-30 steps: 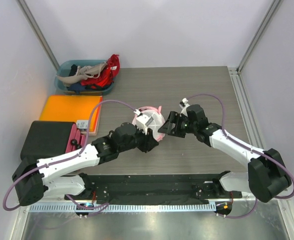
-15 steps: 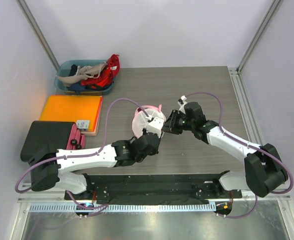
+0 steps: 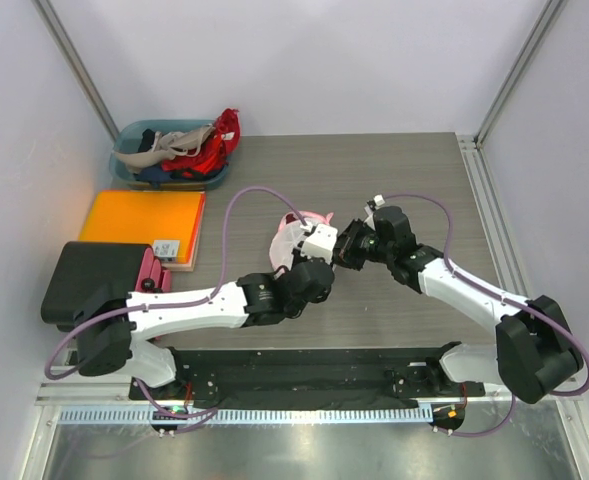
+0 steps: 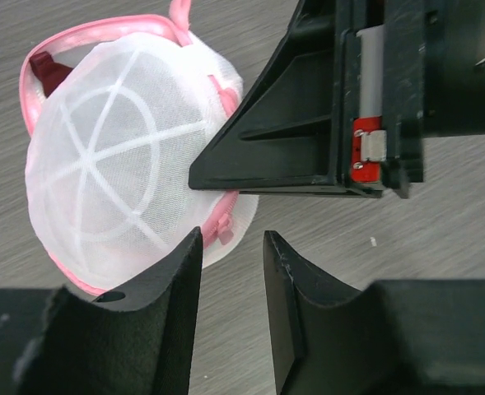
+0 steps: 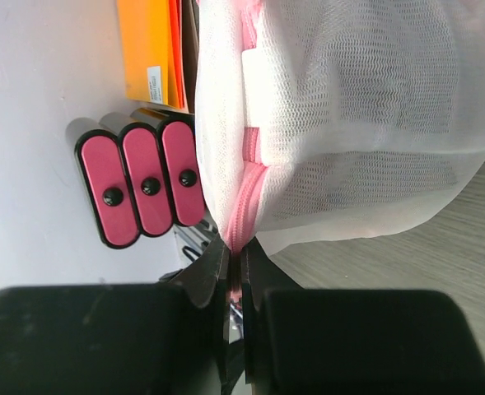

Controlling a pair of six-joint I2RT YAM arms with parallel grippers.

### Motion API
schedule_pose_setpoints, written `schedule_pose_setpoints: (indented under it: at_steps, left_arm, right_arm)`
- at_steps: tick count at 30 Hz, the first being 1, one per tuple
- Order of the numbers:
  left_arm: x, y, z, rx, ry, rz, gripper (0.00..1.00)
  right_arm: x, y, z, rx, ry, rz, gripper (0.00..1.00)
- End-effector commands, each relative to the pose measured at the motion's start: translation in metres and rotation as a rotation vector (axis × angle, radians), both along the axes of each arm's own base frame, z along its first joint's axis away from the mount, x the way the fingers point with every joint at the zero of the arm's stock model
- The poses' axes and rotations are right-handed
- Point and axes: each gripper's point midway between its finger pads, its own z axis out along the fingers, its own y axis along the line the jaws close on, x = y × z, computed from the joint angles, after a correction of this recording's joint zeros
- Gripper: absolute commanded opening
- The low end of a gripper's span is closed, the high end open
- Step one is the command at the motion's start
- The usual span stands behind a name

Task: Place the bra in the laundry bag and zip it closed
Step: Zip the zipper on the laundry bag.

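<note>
Far left on my desk (image 3: pixel 414 180): teal bin (image 3: pixel 134 128) heaped with clothes (image 3: pixel 174 148). Nearer, just beside it, flat orange board (image 3: pixel 139 215). Near left: black box (image 3: pixel 94 280), three pink pads (image 5: pixel 147 185) on its right side.

White links (image 3: pixel 174 312), black joints (image 3: pixel 262 295), purple cables (image 3: pixel 236 205), black left pincer (image 4: pixel 231 239).

Your laundry bag (image 4: pixel 118 164) is soft, see-through white mesh cloth, and the zip trim (image 5: pixel 247 177) on it is pink woven fabric. The left gripper (image 4: pixel 232 247) looks like matt black plastic, a bit grainy. The table (image 3: pixel 394 180) reads as matt grey wood-grain. The bin (image 3: pixel 137 128) at the back is smooth teal plastic.
</note>
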Motion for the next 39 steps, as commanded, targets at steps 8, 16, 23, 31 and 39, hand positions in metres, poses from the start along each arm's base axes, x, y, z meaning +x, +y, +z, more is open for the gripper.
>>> schedule_pose_setpoints:
  at_steps: [8,16,23,31,39]
  left_arm:
    - [0.028,0.008,0.008,0.133,-0.102,0.143,0.26]
    - [0.035,0.009,0.009,0.186,-0.122,0.186,0.11]
    - [0.031,0.028,0.005,0.246,-0.125,0.201,0.04]
    - [0.012,0.057,-0.015,0.28,-0.081,0.13,0.0]
    - [-0.002,0.085,-0.028,0.281,-0.059,0.109,0.0]
  right_arm:
    - [0.001,0.005,0.034,0.124,0.01,-0.076,0.01]
    - [-0.005,0.007,0.042,0.149,0.018,-0.084,0.01]
    - [0.004,-0.005,0.046,0.136,-0.015,-0.123,0.01]
    - [0.031,-0.02,0.039,0.106,-0.031,-0.096,0.01]
    - [0.062,-0.033,0.05,0.136,-0.055,-0.051,0.01]
